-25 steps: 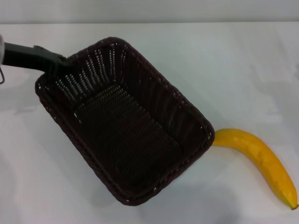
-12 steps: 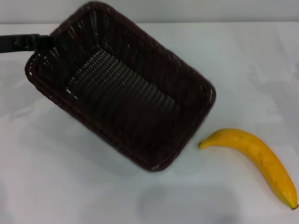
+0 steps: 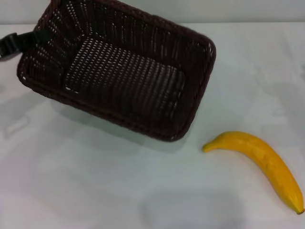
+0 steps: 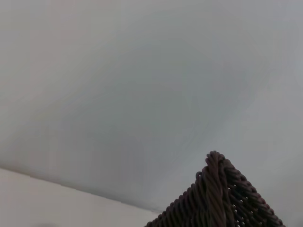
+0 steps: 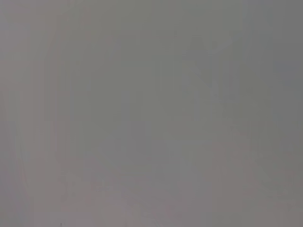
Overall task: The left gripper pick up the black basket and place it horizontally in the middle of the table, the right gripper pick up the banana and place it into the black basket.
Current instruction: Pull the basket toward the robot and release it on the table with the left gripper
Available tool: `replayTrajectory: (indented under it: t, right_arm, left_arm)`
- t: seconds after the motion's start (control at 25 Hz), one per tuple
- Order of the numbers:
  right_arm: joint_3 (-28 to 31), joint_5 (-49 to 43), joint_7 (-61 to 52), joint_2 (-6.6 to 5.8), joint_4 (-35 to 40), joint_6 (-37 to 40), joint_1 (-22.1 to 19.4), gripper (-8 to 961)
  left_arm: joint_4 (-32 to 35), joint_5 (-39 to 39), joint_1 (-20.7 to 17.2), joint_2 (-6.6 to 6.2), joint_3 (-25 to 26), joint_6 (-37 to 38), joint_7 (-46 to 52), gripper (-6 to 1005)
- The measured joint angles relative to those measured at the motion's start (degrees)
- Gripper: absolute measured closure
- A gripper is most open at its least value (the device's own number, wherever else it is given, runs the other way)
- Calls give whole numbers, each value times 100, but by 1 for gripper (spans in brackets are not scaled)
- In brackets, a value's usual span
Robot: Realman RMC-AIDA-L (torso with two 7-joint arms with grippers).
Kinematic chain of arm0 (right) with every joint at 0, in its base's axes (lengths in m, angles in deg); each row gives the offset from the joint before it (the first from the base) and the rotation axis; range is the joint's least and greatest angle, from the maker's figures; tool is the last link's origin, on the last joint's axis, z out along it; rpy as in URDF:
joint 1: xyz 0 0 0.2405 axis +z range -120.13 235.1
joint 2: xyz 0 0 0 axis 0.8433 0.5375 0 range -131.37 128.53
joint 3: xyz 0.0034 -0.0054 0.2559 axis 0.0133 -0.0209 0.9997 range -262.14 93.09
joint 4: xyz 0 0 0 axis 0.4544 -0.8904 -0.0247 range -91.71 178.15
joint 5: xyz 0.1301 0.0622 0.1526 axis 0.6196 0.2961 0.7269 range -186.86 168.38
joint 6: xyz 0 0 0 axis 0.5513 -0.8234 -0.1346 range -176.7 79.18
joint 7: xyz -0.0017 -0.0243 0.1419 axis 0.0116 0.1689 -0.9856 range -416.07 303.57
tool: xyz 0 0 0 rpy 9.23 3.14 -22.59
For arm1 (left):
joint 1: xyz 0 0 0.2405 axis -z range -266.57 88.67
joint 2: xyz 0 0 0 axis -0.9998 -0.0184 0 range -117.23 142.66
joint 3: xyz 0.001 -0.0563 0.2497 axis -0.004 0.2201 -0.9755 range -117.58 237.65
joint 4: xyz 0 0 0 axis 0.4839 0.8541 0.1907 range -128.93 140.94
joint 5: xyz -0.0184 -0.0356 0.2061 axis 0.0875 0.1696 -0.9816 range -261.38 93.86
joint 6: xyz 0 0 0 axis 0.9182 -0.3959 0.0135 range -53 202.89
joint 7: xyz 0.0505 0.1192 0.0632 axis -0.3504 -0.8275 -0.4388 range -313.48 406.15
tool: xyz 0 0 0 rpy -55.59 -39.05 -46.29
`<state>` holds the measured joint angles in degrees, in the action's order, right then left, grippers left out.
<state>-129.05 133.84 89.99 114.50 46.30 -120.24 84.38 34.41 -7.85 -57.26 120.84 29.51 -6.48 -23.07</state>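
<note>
The black basket [image 3: 128, 81] hangs tilted above the white table [image 3: 95, 186] at the upper left of the head view, its shadow on the surface beneath it. My left gripper [image 3: 39, 36] reaches in from the left edge and is shut on the braided rim of the basket's left short side. A corner of that rim [image 4: 218, 196] shows in the left wrist view. The yellow banana [image 3: 259, 160] lies on the table at the lower right, apart from the basket. The right gripper is out of view, and the right wrist view shows only plain grey.
Bare white tabletop [image 3: 71, 157] stretches below the basket and left of the banana. The table's far edge meets a pale wall [image 3: 248, 12] at the top of the head view.
The basket has risen off the table and swung from a diagonal lie toward level, moving up and away with my left gripper. The banana's near tip, hidden before, now shows.
</note>
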Motion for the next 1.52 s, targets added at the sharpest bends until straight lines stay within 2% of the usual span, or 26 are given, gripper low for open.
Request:
replayTrajectory:
  t: [0.2,0.4,0.64,0.96,1.16,1.48,1.52]
  right_arm:
    - [-1,0,4,0,6,87,22,92]
    - [-4,0,6,-7,4,103,26,91]
    - [-4,0,16,-21,45,151,20,91]
    - [-4,15,19,-37,66,318,36,91]
    - [-4,18,19,-46,71,342,10,92]
    - [-6,7,19,-42,71,376,-38,93]
    - [-6,6,19,-40,71,373,-46,93]
  left_arm:
    - [-225,307,-151,302,14,421,41,799]
    - [-272,449,-259,703,10,937,25,791]
    - [-284,511,-322,1010,6,1263,38,781]
    - [-749,711,-422,1057,9,1206,129,767]
    - [-779,791,-601,1065,12,995,155,759]
    - [-733,888,-682,1065,12,677,19,745]
    - [-732,933,-682,1065,9,662,4,710]
